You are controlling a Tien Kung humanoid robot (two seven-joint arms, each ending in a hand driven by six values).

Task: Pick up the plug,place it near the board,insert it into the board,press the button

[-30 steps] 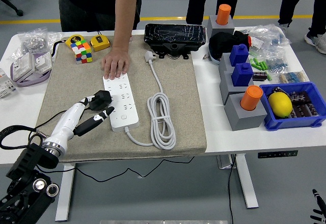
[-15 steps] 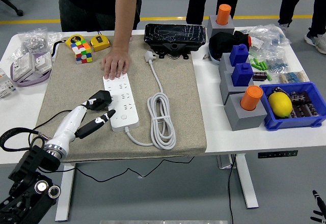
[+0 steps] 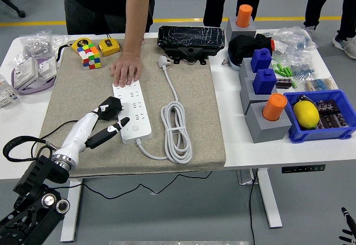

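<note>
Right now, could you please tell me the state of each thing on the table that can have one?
black plug: held in the left hand, at the strip's left edge, not inserted.
power strip: flat on the mat, sockets empty, far end pinned by a person's hand.
white cable: coiled, its white plug lying loose.
Rubik's cube: scrambled.

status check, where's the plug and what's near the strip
Left hand shut on black plug, at power strip's left edge. Right hand barely visible. Person's hand pinning strip's far end.
</note>
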